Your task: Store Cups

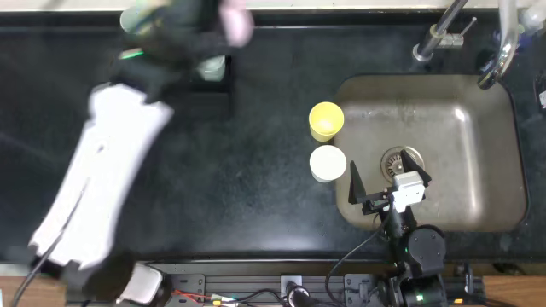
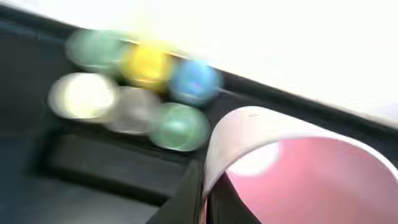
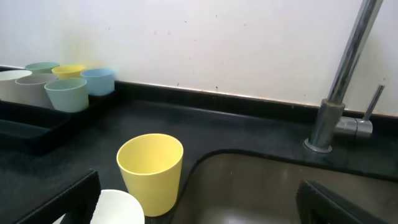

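Placement wants a slow, level descent: left end effector (image 2: pixel 205 205), closed on the rim of the pink cup (image 2: pixel 298 168) near the tray (image 2: pixel 93 165), should seat it upright beside the stored cups (image 2: pixel 134 87) without knocking them.

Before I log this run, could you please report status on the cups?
Left tool shut on pink cup, near the tray of cups. Right tool open at sink. Yellow cup, white cup on counter. Nothing blocking.
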`<state>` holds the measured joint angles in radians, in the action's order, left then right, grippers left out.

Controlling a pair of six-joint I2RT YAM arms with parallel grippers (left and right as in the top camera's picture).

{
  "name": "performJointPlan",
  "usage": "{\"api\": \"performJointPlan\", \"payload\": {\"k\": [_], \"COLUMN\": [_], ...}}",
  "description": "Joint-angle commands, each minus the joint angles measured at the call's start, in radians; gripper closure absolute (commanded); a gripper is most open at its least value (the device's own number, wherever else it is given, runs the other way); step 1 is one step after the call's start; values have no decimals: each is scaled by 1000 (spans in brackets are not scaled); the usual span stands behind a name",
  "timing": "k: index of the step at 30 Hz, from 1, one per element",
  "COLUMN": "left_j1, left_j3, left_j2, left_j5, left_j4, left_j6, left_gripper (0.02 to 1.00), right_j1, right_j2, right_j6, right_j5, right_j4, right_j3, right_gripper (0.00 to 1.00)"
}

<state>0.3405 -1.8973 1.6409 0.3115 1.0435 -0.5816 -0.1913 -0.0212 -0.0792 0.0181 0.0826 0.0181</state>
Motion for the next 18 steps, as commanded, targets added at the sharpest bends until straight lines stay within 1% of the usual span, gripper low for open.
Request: {"api": "performJointPlan", "payload": {"k": [1, 5, 9, 12, 15, 18], "left_j1": [-131, -260, -319, -344, -370, -394], "left_j3": [174, 287, 367, 432, 490, 521], "left_j2": [-72, -127, -135, -135, -133, -117], "left_j5": [21, 11, 9, 16, 23, 11], "left_j4": [8, 12, 29, 28, 16, -8], "left_j6": [-41, -242, -522, -695, -800, -822], "left_gripper": [982, 985, 985, 982, 982, 985], "right_j1": [2, 1, 2, 2, 2, 2], "right_j2": [10, 10, 10, 10, 10, 10], "right_j6": [-3, -3, -3, -3, -3, -3], "right_j5": [-9, -9, -9, -9, -9, -9], "right_j4": [-5, -5, -5, -5, -5, -5], "right_j3": [-13, -13, -13, -13, -13, -13], "right_gripper": [3, 5, 3, 5, 3, 5]}}
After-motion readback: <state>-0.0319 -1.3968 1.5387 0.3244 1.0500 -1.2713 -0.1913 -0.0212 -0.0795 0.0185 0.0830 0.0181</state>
